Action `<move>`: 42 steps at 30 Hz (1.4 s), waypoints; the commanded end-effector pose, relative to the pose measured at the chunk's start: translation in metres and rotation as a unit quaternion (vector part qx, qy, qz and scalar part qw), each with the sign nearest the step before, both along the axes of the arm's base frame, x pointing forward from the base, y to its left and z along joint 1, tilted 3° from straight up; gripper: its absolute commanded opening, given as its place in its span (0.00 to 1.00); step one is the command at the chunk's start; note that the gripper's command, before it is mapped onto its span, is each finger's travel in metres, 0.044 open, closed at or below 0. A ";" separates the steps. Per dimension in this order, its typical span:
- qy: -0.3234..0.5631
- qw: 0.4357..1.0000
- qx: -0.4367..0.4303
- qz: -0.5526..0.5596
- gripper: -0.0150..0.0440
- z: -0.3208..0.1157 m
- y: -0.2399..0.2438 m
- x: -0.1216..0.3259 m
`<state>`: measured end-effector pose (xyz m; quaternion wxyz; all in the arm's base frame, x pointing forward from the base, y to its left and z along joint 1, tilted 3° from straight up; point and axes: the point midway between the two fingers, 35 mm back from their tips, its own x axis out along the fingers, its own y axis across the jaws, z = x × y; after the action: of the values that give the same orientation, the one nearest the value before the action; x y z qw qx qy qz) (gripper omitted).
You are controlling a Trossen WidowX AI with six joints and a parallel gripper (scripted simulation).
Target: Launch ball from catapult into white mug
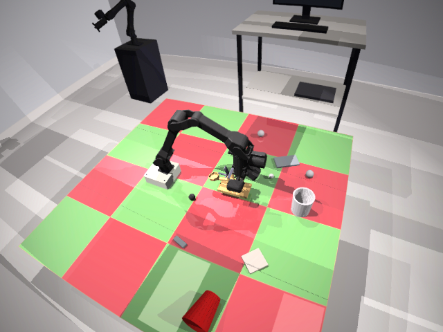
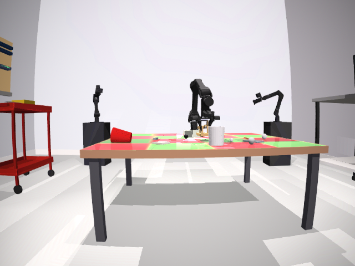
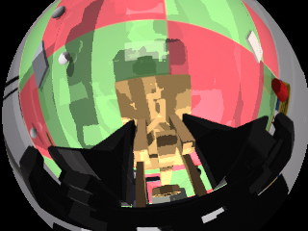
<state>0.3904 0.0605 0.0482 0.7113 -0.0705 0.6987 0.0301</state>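
Red-and-green checkered tabletop (image 1: 142, 265) (image 2: 200, 153) is spreading under me, pale walls behind. I'm reaching down over the wooden catapult (image 1: 233, 192) (image 2: 203, 133) (image 3: 154, 98), and my gripper (image 1: 230, 175) (image 3: 158, 121) is clamping its frame, fingers on either side. Catapult's cup (image 1: 213, 176) (image 3: 166, 192) is pointing back toward my white base (image 1: 157, 178). White mug (image 1: 301, 203) (image 2: 216, 136) is standing upright, well apart from the catapult, on the side away from my base. Black ball (image 1: 192, 196) (image 2: 186, 136) is resting on the checks near the catapult; three pale balls are lying elsewhere, can't tell which one is for loading. Red cup (image 1: 202, 310) (image 2: 121, 135) (image 3: 279, 89) is lying on its side, well apart. Beige square (image 1: 254, 260) (image 2: 162, 142) (image 3: 254, 46) is lying flat.
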 end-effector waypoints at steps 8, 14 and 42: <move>-0.003 1.000 0.001 -0.001 0.25 -0.016 -0.001 0.001; -0.003 1.000 0.001 -0.001 0.25 -0.026 -0.001 0.001; 0.000 1.000 0.000 -0.002 1.00 0.030 0.002 0.003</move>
<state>0.3878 0.0593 0.0340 0.7007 -0.0711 0.7093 0.0289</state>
